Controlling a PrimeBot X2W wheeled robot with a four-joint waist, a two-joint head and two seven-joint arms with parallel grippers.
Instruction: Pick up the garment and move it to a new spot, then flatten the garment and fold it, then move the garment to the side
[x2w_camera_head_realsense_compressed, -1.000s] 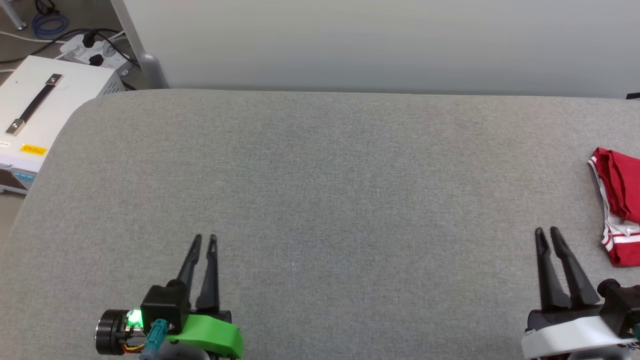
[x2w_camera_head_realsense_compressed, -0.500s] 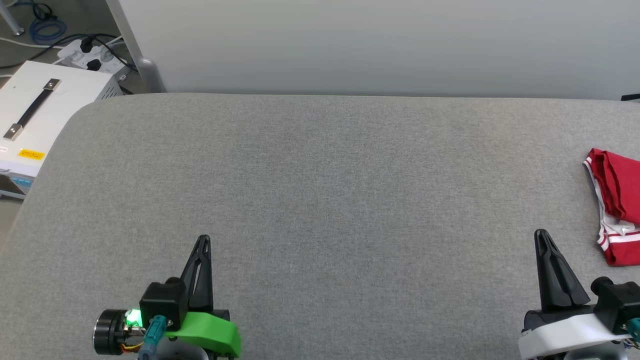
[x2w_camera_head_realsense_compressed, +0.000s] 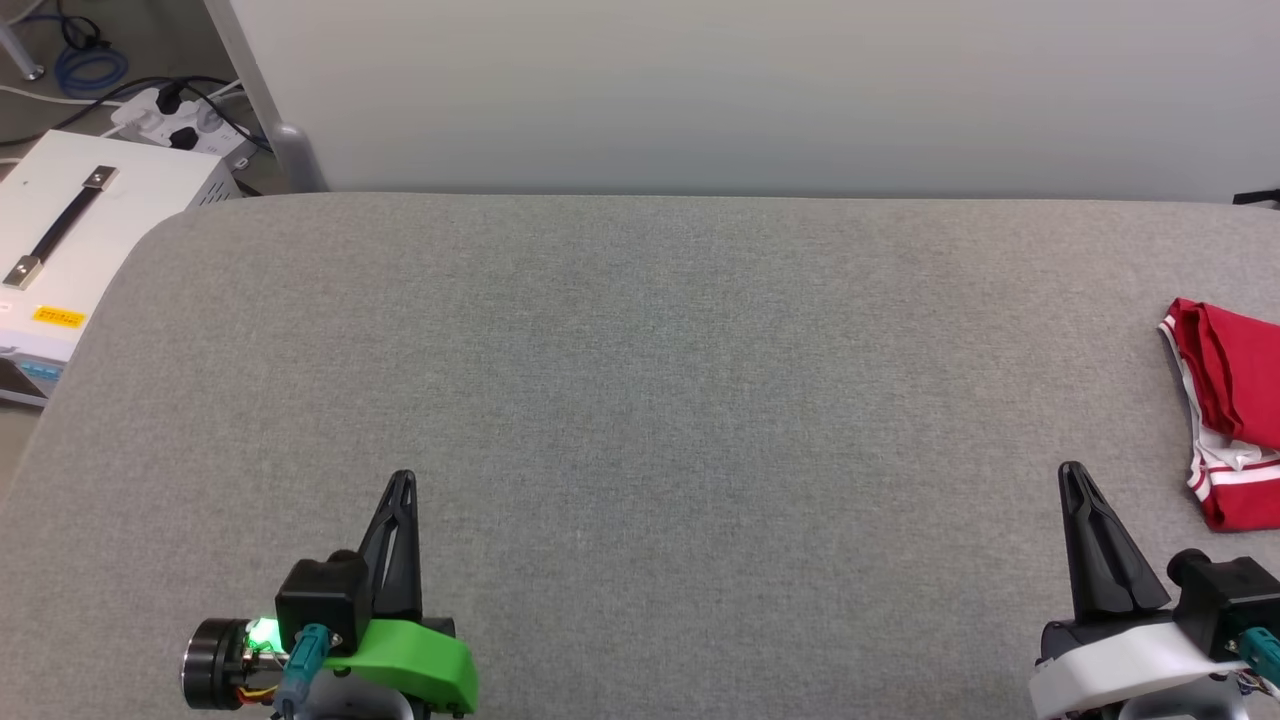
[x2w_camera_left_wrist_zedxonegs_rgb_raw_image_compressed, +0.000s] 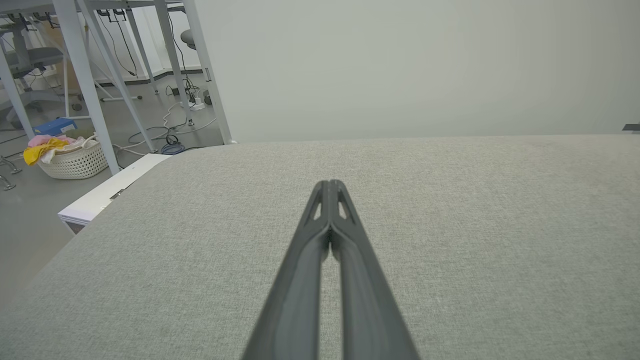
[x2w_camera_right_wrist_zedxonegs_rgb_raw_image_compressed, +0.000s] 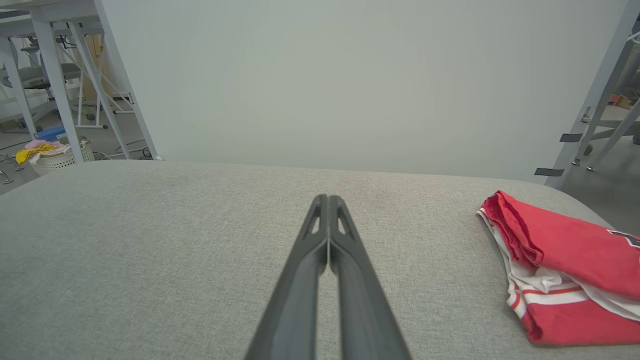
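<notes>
**Figure.** Grey, cloth-covered worktop (x2w_camera_head_realsense_compressed: 640, 380) seen from above, with 2 tools low in the frame. The left tool (x2w_camera_head_realsense_compressed: 402, 478), at lower left, and the right tool (x2w_camera_head_realsense_compressed: 1072, 468), at lower right, each have their fingers pressed together to a single point and hold nothing. Both wrist views show the fingers meeting at their tips. The garment (x2w_camera_head_realsense_compressed: 1235, 400), a red shirt with white, red-striped trim, lies as a compact, layered bundle at the right edge of the frame. It is near the right tool but apart from it, and the frame cuts part of it off. The right wrist view places it near the worktop's rounded corner. This arrangement fits 2 stages alike: a bundle waiting to be carried elsewhere, or a folded shirt already set aside. Risks: so near the edge, a sideways drag could pull the shirt off the worktop. A pinch on the top layer alone would probably peel the layers apart. The slim fingers could also catch the worktop's own cloth cover. Surroundings: a plain pale wall (x2w_camera_head_realsense_compressed: 750, 90) stands behind the worktop. At upper left are a white box with a black handle (x2w_camera_head_realsense_compressed: 90, 210) and a power strip (x2w_camera_head_realsense_compressed: 165, 105) with cables. The left wrist view adds white table legs (x2w_camera_left_wrist_zedxonegs_rgb_raw_image_compressed: 85, 75) and a basket of clothes (x2w_camera_left_wrist_zedxonegs_rgb_raw_image_compressed: 75, 160).
</notes>
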